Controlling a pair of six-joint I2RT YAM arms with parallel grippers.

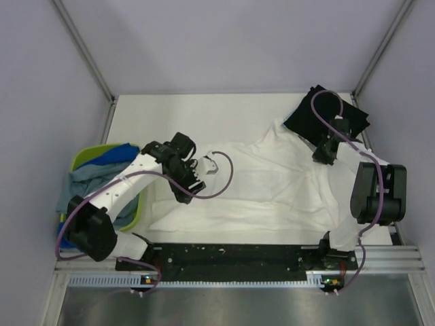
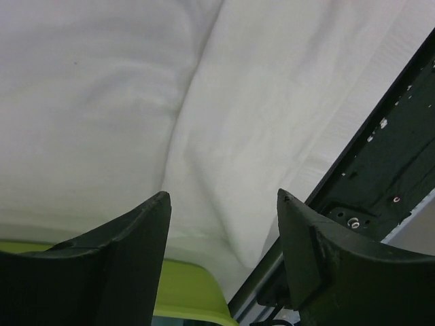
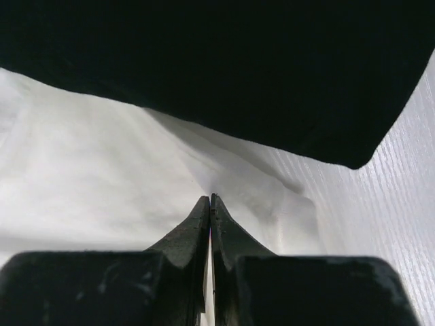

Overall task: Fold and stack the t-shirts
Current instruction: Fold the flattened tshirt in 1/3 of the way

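Top external, white t-shirt point(image 1: 258, 193) spread, black t-shirt point(image 1: 306, 119) beyond

Ahead of the left jaws, the white shirt point(image 2: 122, 102) fills the wrist view and runs off its top and left edges, so neither its outline nor any print can be made out there. Below and between those jaws only a sliver of the lime-green basket point(image 2: 194, 295) shows, cut by the bottom edge. From above, the left arm point(image 1: 122, 187) covers the basket's right side and part of the blue shirt point(image 1: 112, 157) and grey-blue shirt point(image 1: 76, 182) inside. Beyond the right jaws, the black shirt point(image 3: 238, 61) is cut off at the top and sides. Whether the right jaws, pressed together, pinch any cloth cannot be told.
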